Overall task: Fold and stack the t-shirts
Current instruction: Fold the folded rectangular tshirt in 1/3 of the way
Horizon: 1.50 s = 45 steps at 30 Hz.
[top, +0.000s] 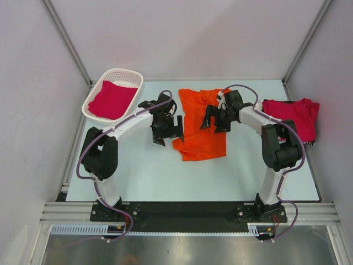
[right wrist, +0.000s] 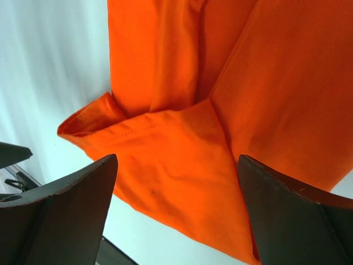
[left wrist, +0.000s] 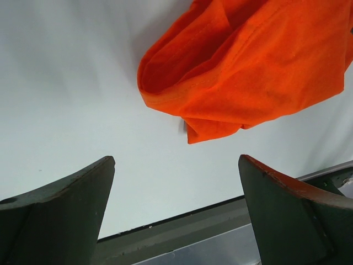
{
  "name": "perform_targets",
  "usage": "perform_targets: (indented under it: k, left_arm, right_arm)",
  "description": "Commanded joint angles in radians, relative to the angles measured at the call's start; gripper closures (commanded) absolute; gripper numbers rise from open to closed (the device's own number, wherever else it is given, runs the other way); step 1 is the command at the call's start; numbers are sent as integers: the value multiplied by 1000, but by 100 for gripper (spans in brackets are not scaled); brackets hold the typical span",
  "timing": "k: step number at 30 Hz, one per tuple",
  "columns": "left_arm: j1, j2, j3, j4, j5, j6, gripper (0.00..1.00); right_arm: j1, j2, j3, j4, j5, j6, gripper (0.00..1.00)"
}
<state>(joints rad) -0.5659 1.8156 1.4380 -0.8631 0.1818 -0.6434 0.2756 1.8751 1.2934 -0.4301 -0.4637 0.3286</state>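
The bright orange soft cloth t-shirt lies rumpled in the middle of the white table, between the two arms, partly doubled over on itself. The left gripper hangs just beside its left edge, fingers spread wide and grasping nothing; its wrist view shows only bare table between them, with the shirt's bunched hem beyond. The right gripper hovers over the shirt's right part, fingers likewise parted with no cloth pinched, and a stitched, folded-over corner lies beneath them. A crimson red t-shirt lies in the white plastic lattice basket at the far left. More crimson red cloth sits at the far right of the table; whether it is one shirt or several I cannot tell

The orange shirt looks light, limp and quick to sag or wrinkle, so I judge it best taken at stitched hems or corners, one per gripper, and drawn taut. No brand, label or print is readable on any shirt
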Motion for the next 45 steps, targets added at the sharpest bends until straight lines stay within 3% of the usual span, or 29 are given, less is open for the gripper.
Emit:
perform_targets:
  k: [1,5,14,17,18,20,29,45]
  left_arm:
    - [23,-52,4,-5,-8,27,0]
    - [35,-48,4,-8,-7,31,0]
    - [69,-42,9,-13,-5,39,0]
    - [77,-39,9,-13,-5,39,0]
    - [78,-38,9,-14,-5,39,0]
    - [80,-35,7,-14,-8,39,0]
    - [86,-25,2,-16,-12,40,0]
    - [84,-16,-25,-14,-15,39,0]
  right_arm:
    - [2,42,76,11,1,-39,7]
    - [4,102,104,24,-38,-25,24]
    - [2,190,176,-4,-58,-30,27]
    - [-3,205,182,-1,-88,-20,48]
    - [-4,209,188,1,-102,-20,66]
    - [-7,220,195,4,-125,-16,86]
    - [-42,220,216,-22,-138,-22,100]
    - [-127,-16,113,51,-21,9,100]
